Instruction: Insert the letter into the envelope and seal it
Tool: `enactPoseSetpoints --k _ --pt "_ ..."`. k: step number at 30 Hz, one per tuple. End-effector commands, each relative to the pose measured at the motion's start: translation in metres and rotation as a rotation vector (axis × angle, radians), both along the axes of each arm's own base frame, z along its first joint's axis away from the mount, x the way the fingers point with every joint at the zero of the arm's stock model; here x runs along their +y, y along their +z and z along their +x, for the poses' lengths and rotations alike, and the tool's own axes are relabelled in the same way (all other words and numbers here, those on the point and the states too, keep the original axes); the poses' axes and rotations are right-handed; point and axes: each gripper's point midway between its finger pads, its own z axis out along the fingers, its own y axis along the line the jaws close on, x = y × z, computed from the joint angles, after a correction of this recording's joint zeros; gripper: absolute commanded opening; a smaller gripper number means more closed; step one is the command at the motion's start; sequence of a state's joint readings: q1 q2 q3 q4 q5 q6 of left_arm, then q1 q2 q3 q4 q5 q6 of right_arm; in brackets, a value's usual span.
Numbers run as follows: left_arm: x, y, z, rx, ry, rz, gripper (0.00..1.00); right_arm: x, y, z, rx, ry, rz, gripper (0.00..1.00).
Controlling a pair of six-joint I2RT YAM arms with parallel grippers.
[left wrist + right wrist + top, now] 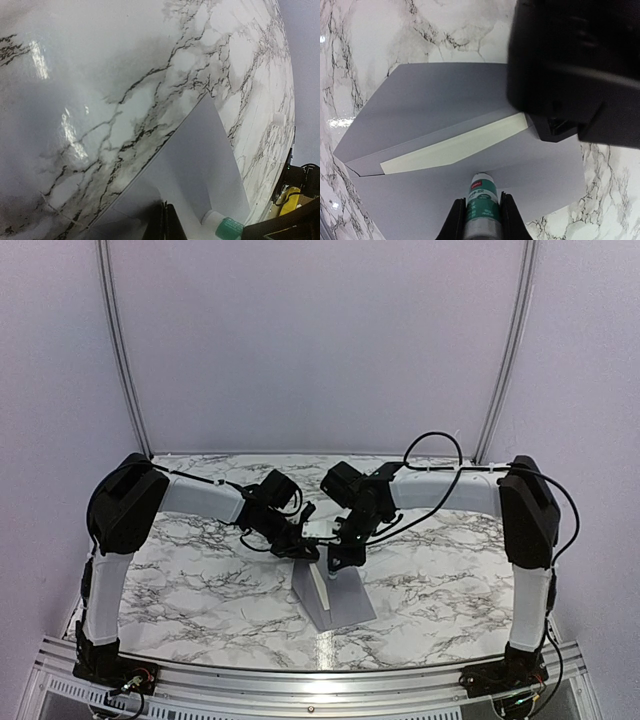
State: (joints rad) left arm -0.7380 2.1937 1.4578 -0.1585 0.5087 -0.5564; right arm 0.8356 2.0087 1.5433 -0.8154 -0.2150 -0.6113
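Sealing step under way, flap not yet glued.
Right fingers [456, 222] are gripping the glue tube [482, 197] over the envelope [410, 205] on the table [370, 30]. The letter [455, 145] is peeking out as a strip, and the left fingers [169, 225], closed, are steadying it. Next: glue along the flap [440, 95], then fold.

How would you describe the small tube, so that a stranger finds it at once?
On the marble table lies a grey envelope with its flap open. Over it the right gripper pinches a small tube. It alone is round and green-and-white, unlike the flat off-white letter peeking from the envelope.
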Motion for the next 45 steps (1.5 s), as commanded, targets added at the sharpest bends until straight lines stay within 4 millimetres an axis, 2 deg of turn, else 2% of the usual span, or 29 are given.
enactPoseSetpoints --k 1,5,13,18,30,34,40,45 --pt "0.012 -0.029 -0.010 0.057 -0.007 0.073 0.00 0.007 0.002 0.025 -0.056 -0.044 0.014 0.00" --pt "0.013 -0.029 -0.011 0.055 -0.005 0.076 0.00 0.003 -0.002 0.017 -0.025 -0.029 0.001 0.00" --pt "0.014 -0.031 -0.009 0.056 0.005 0.084 0.00 -0.005 -0.004 -0.026 0.059 0.066 -0.018 0.00" --pt "0.015 -0.033 -0.008 0.059 0.008 0.087 0.00 -0.001 -0.001 -0.048 0.105 0.115 -0.009 0.00" --pt "0.015 -0.033 -0.007 0.059 0.011 0.086 0.00 -0.003 0.002 -0.065 0.154 0.147 -0.012 0.00" --pt "0.014 -0.032 -0.007 0.061 0.008 0.081 0.00 -0.003 0.002 -0.057 0.115 0.133 -0.012 0.00" --pt "0.014 -0.032 -0.010 0.066 -0.003 0.076 0.00 -0.003 -0.003 -0.025 -0.012 0.062 -0.053 0.00" --pt "0.013 -0.032 -0.011 0.071 -0.010 0.070 0.00 -0.001 -0.003 -0.009 -0.043 0.024 -0.050 0.00"
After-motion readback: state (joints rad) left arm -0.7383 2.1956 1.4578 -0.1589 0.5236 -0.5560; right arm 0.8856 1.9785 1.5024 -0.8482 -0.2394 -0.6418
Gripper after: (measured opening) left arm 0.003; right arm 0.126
